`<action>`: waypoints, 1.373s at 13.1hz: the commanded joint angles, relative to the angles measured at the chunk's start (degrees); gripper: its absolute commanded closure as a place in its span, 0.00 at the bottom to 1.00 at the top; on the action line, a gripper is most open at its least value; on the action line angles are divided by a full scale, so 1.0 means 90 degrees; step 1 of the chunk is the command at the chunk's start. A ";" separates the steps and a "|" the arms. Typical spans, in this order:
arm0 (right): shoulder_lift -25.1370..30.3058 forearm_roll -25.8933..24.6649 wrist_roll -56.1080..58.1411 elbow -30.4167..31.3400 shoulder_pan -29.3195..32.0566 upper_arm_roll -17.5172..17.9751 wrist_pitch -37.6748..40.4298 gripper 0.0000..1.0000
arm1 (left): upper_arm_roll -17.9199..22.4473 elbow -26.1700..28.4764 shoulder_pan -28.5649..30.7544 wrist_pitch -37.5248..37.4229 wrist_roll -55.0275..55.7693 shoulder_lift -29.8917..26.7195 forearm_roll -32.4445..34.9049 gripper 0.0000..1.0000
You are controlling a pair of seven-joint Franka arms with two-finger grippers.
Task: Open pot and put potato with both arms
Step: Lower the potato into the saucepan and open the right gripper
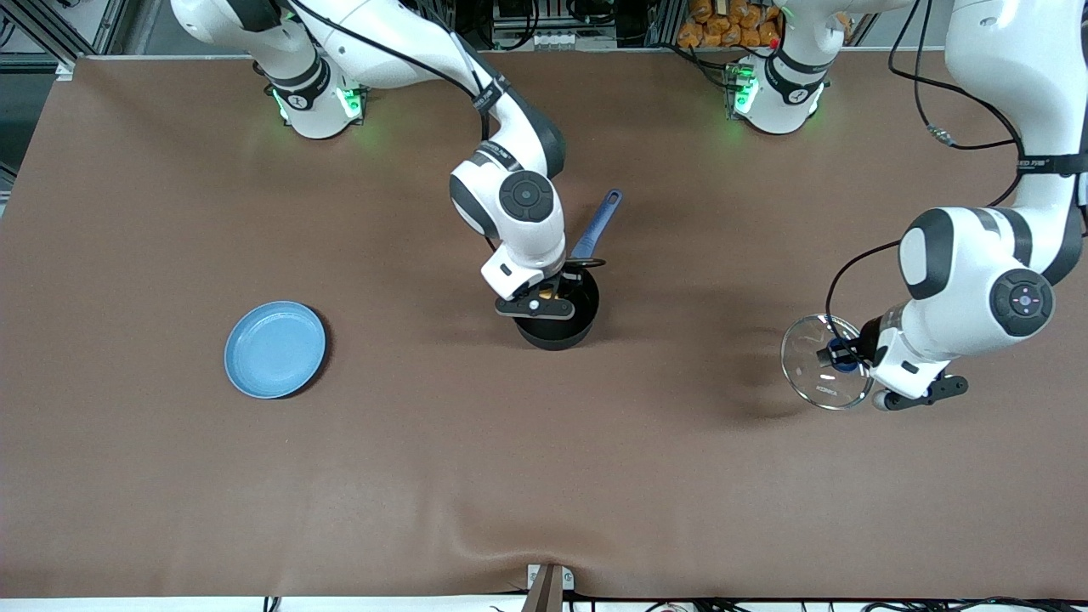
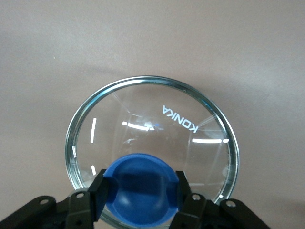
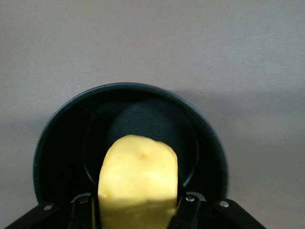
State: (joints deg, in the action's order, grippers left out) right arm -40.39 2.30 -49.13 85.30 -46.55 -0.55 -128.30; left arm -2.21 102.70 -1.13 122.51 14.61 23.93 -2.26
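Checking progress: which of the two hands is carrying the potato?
The right hand, over the open pot, grips the potato; the left hand holds the lid by its knob.

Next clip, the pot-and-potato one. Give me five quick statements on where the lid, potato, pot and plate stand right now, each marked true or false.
1. The left gripper holds the lid by its blue knob. True.
2. The lid sits on the pot. False: the pot is open; the lid is held toward the left arm's end of the table.
3. The right gripper holds the potato over the pot's mouth. True.
4. The potato lies on the plate. False: the plate holds nothing.
5. The pot's handle points toward the front camera. False: it points toward the robots' bases.
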 commanded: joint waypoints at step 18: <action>-0.0425 -0.0178 -0.0440 -0.0201 -0.0170 -0.0105 -0.0384 0.27 | -0.0096 0.1705 0.0037 0.1407 -0.0667 -0.0326 0.0884 1.00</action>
State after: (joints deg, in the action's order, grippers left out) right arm -45.24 1.07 -52.23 84.36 -48.05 -1.24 -133.12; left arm -2.85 117.04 -1.24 136.08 9.00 22.48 3.40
